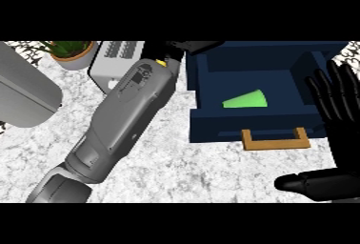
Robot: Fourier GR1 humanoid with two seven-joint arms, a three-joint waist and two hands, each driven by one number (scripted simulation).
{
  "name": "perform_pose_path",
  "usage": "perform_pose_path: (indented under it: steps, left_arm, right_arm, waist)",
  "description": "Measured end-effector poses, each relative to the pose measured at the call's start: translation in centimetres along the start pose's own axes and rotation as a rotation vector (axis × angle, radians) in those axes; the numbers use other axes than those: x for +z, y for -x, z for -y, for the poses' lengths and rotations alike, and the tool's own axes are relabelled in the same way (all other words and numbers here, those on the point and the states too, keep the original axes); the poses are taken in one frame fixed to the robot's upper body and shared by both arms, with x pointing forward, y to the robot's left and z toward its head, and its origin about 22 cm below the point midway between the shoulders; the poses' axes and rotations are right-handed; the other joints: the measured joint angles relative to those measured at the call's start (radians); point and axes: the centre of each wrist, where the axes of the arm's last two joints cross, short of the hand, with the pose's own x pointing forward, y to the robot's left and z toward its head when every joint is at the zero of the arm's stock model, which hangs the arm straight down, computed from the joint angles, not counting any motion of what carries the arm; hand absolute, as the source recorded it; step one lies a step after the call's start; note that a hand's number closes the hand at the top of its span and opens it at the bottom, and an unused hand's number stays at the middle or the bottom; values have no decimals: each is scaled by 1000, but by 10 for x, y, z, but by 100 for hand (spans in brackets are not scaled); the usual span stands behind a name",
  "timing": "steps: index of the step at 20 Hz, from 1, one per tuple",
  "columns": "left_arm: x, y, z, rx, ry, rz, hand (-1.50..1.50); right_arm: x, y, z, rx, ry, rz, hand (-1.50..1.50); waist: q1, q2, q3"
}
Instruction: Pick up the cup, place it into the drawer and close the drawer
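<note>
The green cup (246,100) lies on its side inside the open dark blue drawer (211,86), free of both hands. The drawer's wooden handle (275,141) juts toward me over the counter. My left forearm runs from the lower left up to the top centre. Its black hand (179,48) sits at the drawer's far left corner, cut off by the view's top, open and holding nothing. My right hand (336,102) rests open at the right edge, fingers up beside the drawer's right wall, its thumb low at the bottom right.
A potted plant (70,53) stands at the back left, with a white ribbed appliance (116,59) just right of it and under my left forearm. A large grey rounded object (25,93) fills the left edge. Marble counter (183,171) stretches in front of the drawer.
</note>
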Motion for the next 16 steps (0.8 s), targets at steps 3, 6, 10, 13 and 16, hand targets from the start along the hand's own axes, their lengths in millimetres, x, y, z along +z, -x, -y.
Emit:
perform_pose_path:
  steps: [3,6,10,13,16]
  left_arm:
    - [3,11,5,-11,5,-31,150]
    - [-1,17,6,-37,11,-55,150]
    - [-1,25,9,-84,21,-80,150]
    - [2,32,10,-119,36,-86,150]
    - [4,35,13,-154,43,-95,150]
  right_arm:
    - [0,-2,1,0,-7,-2,-150]
    - [2,0,2,-6,-10,4,-150]
    - [1,0,-3,-11,-19,9,-150]
    - [-5,1,3,-9,-28,14,-150]
    - [-4,2,1,-12,-43,15,-150]
  waist:
    - [-7,1,0]
    - [-14,3,0]
    - [-28,6,0]
    - [-39,10,1]
    - [-48,11,1]
